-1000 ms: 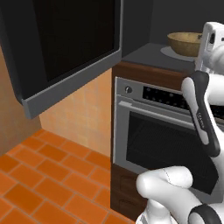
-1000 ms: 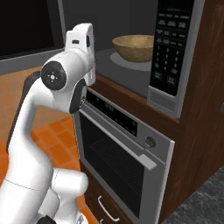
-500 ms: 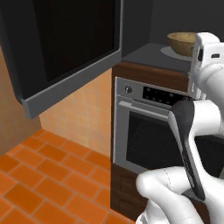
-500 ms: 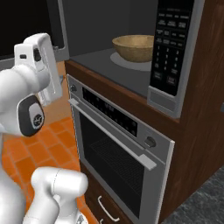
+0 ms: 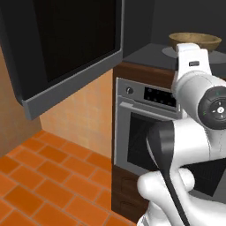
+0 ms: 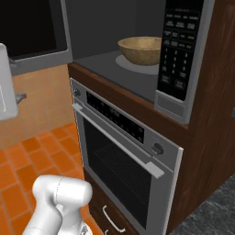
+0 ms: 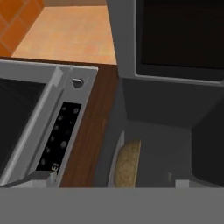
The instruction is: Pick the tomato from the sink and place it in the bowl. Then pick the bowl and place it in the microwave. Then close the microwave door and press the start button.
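Gripper jaws stand fully apart and hold nothing; the hand view looks across the oven front toward the open microwave, so the gripper sits clear of the cavity and off to its open side. Bowl rests on the pale turntable plate toward the back of the microwave floor, well in from the front edge; in the left base view the bowl shows beyond the arm's white wrist. Tomato cannot be confirmed inside the bowl from these angles; the rim hides the interior. Microwave door hangs wide open, swung out to the left of the cavity, its grey lower frame edge projecting over the tiled floor. Keypad panel occupies the right edge of the appliance front. Steel oven sits directly beneath and is shut. Judgement: the step in hand is closing the door. That door is a rigid, hinged panel of glass and frame, fairly broad and likely moderate in weight; it should swing freely but cannot be pinched easily. Best contact is a flat push on the outer face near the free edge, away from the hinge, where leverage is greatest. Glass is smooth, so a glancing contact may slide.
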Controlling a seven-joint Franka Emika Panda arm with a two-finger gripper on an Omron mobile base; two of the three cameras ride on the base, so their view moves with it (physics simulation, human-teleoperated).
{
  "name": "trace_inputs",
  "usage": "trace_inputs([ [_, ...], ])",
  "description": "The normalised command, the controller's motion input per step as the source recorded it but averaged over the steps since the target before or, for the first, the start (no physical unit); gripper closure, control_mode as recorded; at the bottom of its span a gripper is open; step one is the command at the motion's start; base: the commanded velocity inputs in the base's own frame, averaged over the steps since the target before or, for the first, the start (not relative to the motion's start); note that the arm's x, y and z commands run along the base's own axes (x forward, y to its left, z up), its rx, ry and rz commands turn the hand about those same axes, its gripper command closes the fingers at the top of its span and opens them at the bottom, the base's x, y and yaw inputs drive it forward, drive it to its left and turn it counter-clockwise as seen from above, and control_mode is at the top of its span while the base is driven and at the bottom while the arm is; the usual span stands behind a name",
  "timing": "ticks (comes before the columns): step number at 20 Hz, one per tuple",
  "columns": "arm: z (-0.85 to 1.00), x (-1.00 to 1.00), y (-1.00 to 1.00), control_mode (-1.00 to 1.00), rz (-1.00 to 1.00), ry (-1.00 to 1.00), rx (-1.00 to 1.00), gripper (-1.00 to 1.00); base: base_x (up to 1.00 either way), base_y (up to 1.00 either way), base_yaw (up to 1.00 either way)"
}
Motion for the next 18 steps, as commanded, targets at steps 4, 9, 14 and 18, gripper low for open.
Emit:
trace_inputs([
  [4, -0.28, -0.39, 0.76, -1.0, -0.02, -0.02, 0.0, -1.0, 0.0, 0.0, 0.0],
  [9, -0.58, -0.03, 0.48, -1.0, -0.06, -0.02, 0.0, -1.0, 0.0, 0.0, 0.0],
  [14, -0.57, -0.03, 0.3, -1.0, -0.07, -0.04, 0.0, -1.0, 0.0, 0.0, 0.0],
  [18, -0.48, 0.0, 0.46, -1.0, -0.04, 0.0, 0.0, -1.0, 0.0, 0.0, 0.0],
])
